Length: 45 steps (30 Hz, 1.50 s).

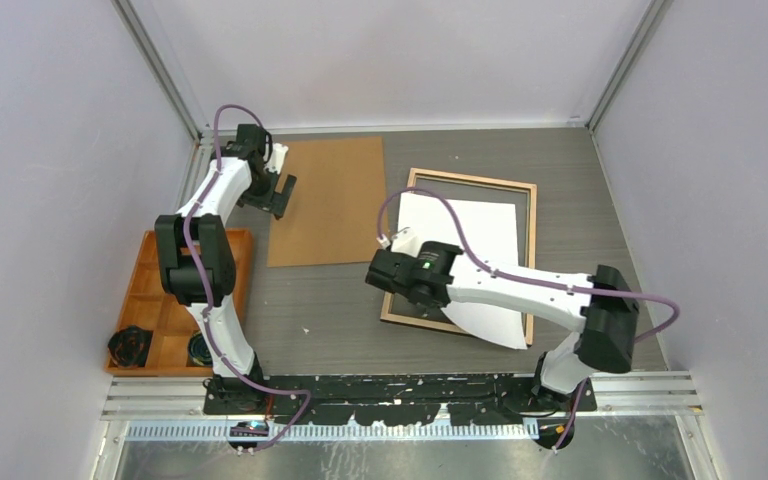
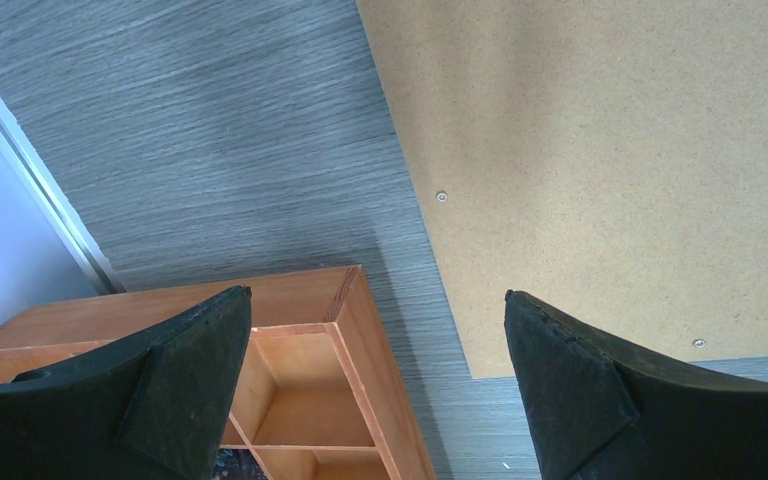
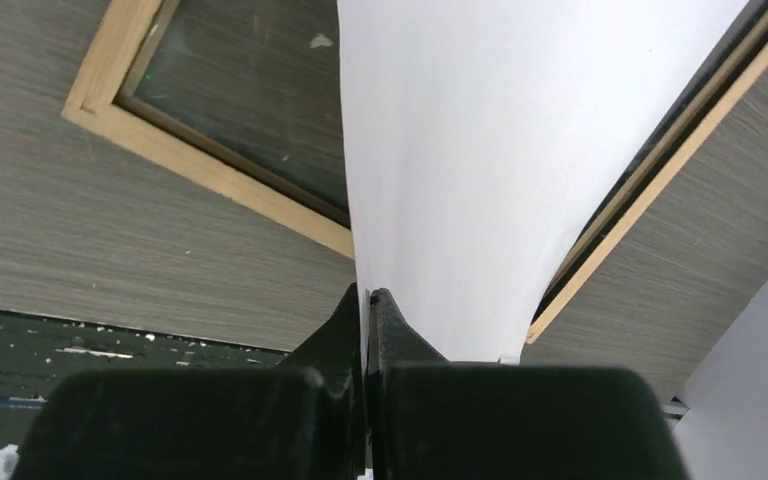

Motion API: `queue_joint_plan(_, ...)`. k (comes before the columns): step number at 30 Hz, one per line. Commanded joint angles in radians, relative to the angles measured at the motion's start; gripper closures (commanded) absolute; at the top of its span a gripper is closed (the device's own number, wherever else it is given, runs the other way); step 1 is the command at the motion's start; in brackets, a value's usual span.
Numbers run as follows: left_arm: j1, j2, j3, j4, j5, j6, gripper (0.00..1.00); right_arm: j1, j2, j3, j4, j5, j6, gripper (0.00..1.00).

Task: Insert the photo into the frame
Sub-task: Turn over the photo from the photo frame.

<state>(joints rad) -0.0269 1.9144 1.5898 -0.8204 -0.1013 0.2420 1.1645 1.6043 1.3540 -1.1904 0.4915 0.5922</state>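
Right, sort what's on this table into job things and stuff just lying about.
Job: the photo, white back up, pinched in the shut right pincer; the frame; its brown back board.
Lying about: wooden compartment tray; two black items in it.

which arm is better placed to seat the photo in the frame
Right. The right gripper is shut on the photo, which lies over the frame. The left gripper is open by the brown board, away from both.

place: robot lab | signs: bare wall (image 1: 50,150), aluminium rail (image 1: 650,385), left arm (image 1: 215,195), right arm (image 1: 520,285)
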Motion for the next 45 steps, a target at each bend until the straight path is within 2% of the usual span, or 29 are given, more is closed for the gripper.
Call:
queue_joint_plan(1,-0.004,-0.051,0.014,0.009,0.032,-0.015,0.01,-0.019,-0.090,-0.064,0.069,0.070,0.086,0.99)
queue_joint_plan(8,-0.008,-0.044,0.005,0.012,0.024,-0.012,0.02,-0.019,-0.068,-0.111,0.125,0.089,-0.009,0.99)
queue_joint_plan(20,-0.021,-0.028,0.014,0.000,0.029,-0.027,0.04,-0.031,-0.008,-0.099,0.171,0.213,-0.139,0.99)
queue_joint_plan(27,-0.023,-0.026,0.013,0.004,0.023,-0.018,0.04,-0.056,0.007,-0.105,0.219,0.224,-0.196,0.99)
queue_joint_plan(36,-0.023,-0.028,0.015,0.001,0.014,-0.010,0.04,-0.077,0.009,-0.137,0.247,0.225,-0.188,0.99)
queue_joint_plan(45,-0.023,-0.028,0.022,-0.002,0.009,-0.005,0.04,-0.099,0.025,-0.128,0.193,0.258,-0.106,0.99)
